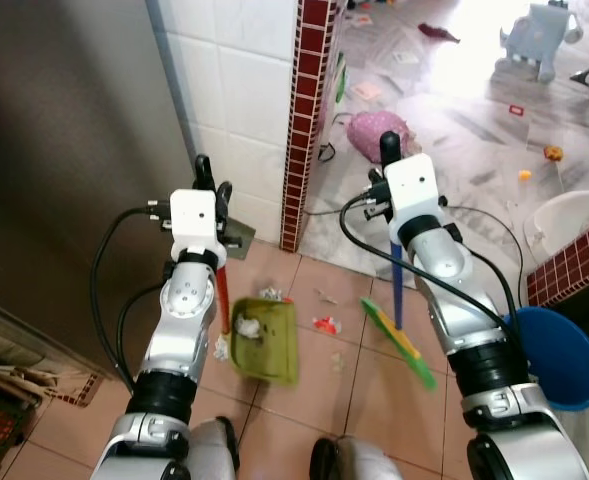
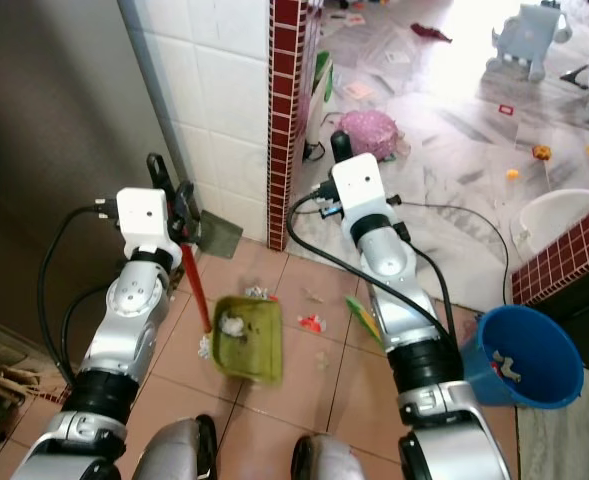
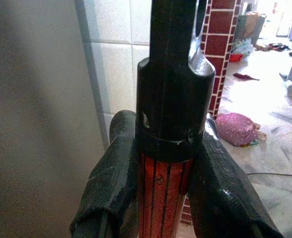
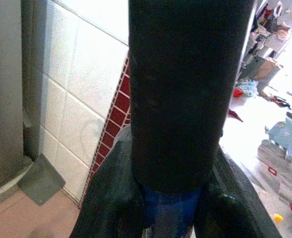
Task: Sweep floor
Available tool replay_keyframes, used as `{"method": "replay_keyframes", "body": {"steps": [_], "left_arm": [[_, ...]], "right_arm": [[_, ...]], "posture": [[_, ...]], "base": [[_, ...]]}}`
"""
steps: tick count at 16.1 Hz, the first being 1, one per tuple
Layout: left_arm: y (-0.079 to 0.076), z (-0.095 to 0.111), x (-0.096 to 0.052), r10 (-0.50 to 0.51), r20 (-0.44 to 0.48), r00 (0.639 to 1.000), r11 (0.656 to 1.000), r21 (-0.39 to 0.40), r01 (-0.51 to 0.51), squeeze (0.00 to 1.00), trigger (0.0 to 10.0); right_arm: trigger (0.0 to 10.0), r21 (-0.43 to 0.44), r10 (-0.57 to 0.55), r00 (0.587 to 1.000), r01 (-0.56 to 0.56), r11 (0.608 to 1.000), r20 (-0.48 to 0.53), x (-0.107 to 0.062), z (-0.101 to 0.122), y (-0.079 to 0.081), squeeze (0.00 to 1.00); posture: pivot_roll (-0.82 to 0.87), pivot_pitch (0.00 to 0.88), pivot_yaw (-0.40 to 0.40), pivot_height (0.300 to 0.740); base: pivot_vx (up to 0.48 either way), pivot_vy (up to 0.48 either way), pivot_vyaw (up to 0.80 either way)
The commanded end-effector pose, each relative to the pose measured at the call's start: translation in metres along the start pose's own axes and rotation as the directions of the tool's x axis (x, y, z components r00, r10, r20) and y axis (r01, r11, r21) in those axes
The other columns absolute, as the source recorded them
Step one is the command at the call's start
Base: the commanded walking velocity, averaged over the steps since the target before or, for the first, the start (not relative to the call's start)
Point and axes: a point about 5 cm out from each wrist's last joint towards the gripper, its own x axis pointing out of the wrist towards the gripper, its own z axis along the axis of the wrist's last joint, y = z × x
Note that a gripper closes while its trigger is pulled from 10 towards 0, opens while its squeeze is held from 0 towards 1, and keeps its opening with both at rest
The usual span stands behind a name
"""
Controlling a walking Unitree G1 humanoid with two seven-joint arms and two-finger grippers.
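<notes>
My left gripper is shut on the red handle of an olive-green dustpan, which rests on the terracotta floor tiles between my arms with white scraps in it. My right gripper is shut on the blue handle of a broom whose green head touches the floor to the right of the pan. A red scrap and small white bits lie on the tiles between pan and broom head. More white litter sits at the pan's far edge.
A white-tiled wall with a red brick edge stands ahead. A dark panel lies to the left. A blue bucket stands at my right beside a low red-tiled ledge. Beyond, a pink bag, toys and litter lie on the marble floor.
</notes>
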Motion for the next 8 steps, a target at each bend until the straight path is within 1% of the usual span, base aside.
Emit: {"method": "replay_keyframes", "body": {"steps": [1,2,3,4,5,7,8], "left_arm": [[-0.006,-0.009,-0.003,-0.011,-0.045,0.999,1.000,-0.007,0.011,0.00,10.0],[-0.008,-0.011,-0.004,-0.016,-0.060,0.998,1.000,-0.004,0.016,0.00,10.0],[-0.013,-0.014,-0.005,-0.025,-0.089,0.996,1.000,-0.011,0.024,0.00,10.0],[-0.017,-0.014,-0.005,-0.031,-0.098,0.995,0.999,-0.013,0.030,0.00,10.0],[-0.019,-0.011,-0.005,-0.034,-0.096,0.995,0.999,-0.014,0.033,0.00,10.0],[-0.020,-0.004,-0.003,-0.032,-0.063,0.997,0.999,-0.028,0.030,0.00,10.0],[-0.019,0.002,-0.003,-0.031,-0.047,0.998,0.999,-0.031,0.030,0.00,10.0]], "right_arm": [[10.0,0.012,-0.014,1.000,0.014,1.000,0.003,0.002,0.003,-0.003,0.00],[10.0,0.029,-0.018,1.000,0.018,0.999,-0.008,0.002,0.002,-0.002,0.00],[10.0,0.076,-0.030,0.999,0.033,0.997,-0.046,0.003,-0.002,-0.002,0.00],[10.0,0.123,-0.039,0.996,0.049,0.991,-0.080,0.003,-0.005,-0.002,0.00],[10.0,0.164,-0.048,0.993,0.065,0.984,-0.107,0.003,-0.008,-0.002,0.00],[10.0,0.165,-0.055,0.991,0.075,0.984,-0.121,0.004,-0.011,-0.004,0.00],[10.0,0.231,-0.059,0.985,0.097,0.968,-0.163,0.003,-0.015,-0.002,0.00]], "posture": [[-0.04,0.098,-0.064,0.740],[-0.04,0.097,-0.066,0.740],[-0.05,0.098,-0.067,0.740],[-0.05,0.098,-0.067,0.740],[-0.05,0.098,-0.067,0.740],[-0.05,0.095,-0.065,0.740],[-0.05,0.093,-0.061,0.740]], "base": [[0.000,0.000,0.00],[0.000,0.000,0.00],[0.000,0.000,0.00],[0.000,0.000,0.00],[0.000,0.000,0.00],[0.000,0.000,0.00],[0.000,0.000,0.00]]}}
